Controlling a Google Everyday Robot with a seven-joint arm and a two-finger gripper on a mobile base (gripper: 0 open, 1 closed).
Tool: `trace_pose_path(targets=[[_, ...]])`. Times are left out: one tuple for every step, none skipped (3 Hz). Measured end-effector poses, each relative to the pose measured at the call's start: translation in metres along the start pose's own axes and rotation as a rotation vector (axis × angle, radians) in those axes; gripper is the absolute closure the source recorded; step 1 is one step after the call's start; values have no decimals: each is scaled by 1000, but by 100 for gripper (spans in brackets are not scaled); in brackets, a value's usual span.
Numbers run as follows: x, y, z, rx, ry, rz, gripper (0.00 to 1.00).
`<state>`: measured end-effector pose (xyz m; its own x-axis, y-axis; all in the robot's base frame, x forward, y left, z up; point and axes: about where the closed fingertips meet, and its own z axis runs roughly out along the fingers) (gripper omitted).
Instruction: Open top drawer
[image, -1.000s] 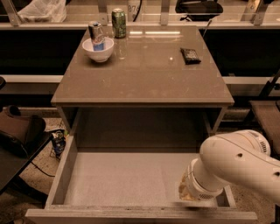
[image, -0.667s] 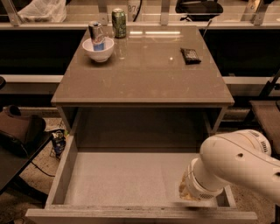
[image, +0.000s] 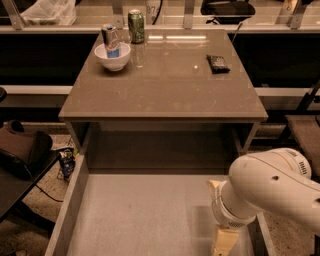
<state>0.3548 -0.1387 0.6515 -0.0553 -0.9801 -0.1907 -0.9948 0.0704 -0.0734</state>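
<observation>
The top drawer (image: 75, 200) stands pulled far out from under the taupe counter (image: 165, 85), showing its pale grey interior floor. Its front and handle are below the frame and out of view. My white arm (image: 272, 192) reaches down over the drawer's right front corner. The gripper (image: 224, 240) is a tan part at the bottom edge, mostly hidden by the arm's wrist.
On the counter a white bowl (image: 112, 55) holds a tilted can (image: 111, 37). A green can (image: 136, 26) stands behind it, and a dark packet (image: 218, 63) lies at the right. A dark chair (image: 22, 150) is at the left, another seat (image: 305, 130) at the right.
</observation>
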Motion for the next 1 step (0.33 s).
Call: trace_pose_path(targets=[[0, 0, 0, 0, 0, 0, 0]])
